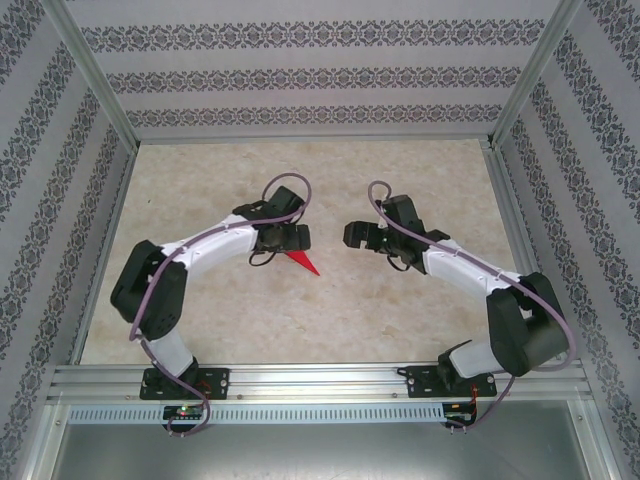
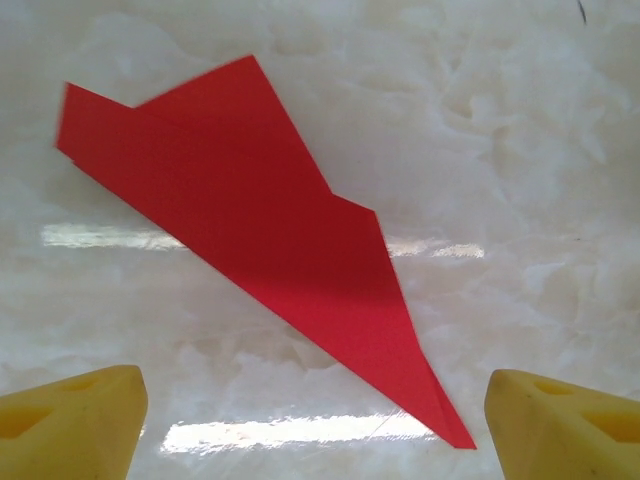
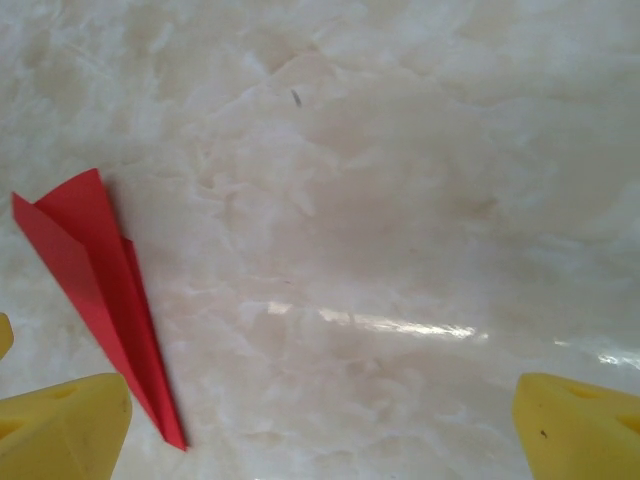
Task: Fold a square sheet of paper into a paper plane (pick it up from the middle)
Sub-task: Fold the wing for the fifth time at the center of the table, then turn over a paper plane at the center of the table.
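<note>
Pale marbled table (image 1: 300, 330), left gripper (image 1: 293, 238) spread wide directly above the paper plane (image 1: 305, 264) lying flat, right gripper (image 1: 352, 237) spread wide just right of it, top view catching its red tip, left wrist view its full length.

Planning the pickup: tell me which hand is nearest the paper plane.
The left hand: the red paper plane lies right by it, while the right hand stands apart.
</note>
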You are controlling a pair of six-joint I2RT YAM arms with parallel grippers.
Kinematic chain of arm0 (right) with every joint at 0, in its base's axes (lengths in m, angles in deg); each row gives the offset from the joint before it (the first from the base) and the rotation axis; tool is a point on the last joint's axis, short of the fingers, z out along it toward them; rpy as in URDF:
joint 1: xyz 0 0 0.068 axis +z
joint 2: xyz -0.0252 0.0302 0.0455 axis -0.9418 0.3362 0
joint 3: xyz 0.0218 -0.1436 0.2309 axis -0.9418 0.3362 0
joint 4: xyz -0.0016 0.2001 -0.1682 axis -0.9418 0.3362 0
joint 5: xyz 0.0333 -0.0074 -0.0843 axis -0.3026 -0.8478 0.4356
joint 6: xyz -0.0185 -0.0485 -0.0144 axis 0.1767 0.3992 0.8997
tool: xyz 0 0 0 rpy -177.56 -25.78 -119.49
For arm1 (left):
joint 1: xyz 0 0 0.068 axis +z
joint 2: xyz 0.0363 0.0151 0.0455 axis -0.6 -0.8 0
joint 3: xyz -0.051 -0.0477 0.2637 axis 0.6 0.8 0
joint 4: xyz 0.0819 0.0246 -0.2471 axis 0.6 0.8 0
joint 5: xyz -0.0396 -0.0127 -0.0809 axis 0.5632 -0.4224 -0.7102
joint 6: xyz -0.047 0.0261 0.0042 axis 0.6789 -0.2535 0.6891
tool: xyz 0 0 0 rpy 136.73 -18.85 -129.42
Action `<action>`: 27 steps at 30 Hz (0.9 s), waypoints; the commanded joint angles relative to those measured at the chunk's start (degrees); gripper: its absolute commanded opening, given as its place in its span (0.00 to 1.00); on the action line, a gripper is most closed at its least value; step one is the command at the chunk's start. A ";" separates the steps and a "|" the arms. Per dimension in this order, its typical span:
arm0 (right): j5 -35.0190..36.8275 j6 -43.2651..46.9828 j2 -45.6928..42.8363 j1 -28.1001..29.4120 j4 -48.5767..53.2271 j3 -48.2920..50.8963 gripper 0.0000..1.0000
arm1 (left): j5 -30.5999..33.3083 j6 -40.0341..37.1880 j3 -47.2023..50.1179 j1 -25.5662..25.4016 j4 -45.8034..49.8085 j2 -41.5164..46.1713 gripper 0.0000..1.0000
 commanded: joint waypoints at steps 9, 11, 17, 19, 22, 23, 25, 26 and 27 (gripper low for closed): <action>1.77 -2.00 -0.21 -3.60 -4.37 2.16 0.98 | 9.39 5.94 -17.05 -3.24 16.28 -15.52 0.83; 1.74 -2.03 -0.04 -3.61 -4.00 1.92 0.98 | 10.46 6.66 -19.15 -3.24 17.60 -17.70 0.80; 1.42 -2.11 0.86 -3.59 -2.94 1.23 0.98 | 12.97 8.33 -21.84 -3.34 18.84 -19.56 0.70; 1.13 -2.20 1.28 -3.61 -2.58 0.90 0.98 | 13.66 9.07 -20.96 -3.41 18.30 -18.87 0.66; 0.85 -2.37 1.75 -3.61 -2.41 0.74 0.98 | 13.96 10.04 -19.10 -3.42 17.14 -17.46 0.60; 0.88 -2.42 1.99 -3.61 -2.35 0.70 0.98 | 14.08 10.37 -18.57 -3.43 16.81 -16.95 0.57; 0.76 -2.52 2.35 -3.62 -2.39 0.53 0.98 | 14.26 10.67 -17.58 -3.41 16.29 -16.00 0.52; 0.55 -2.63 2.65 -3.60 -2.37 0.44 0.98 | 14.47 10.89 -17.19 -3.42 16.12 -15.62 0.48; 0.42 -2.65 2.83 -3.61 -2.24 0.30 0.98 | 14.54 10.99 -16.76 -3.42 15.89 -15.27 0.45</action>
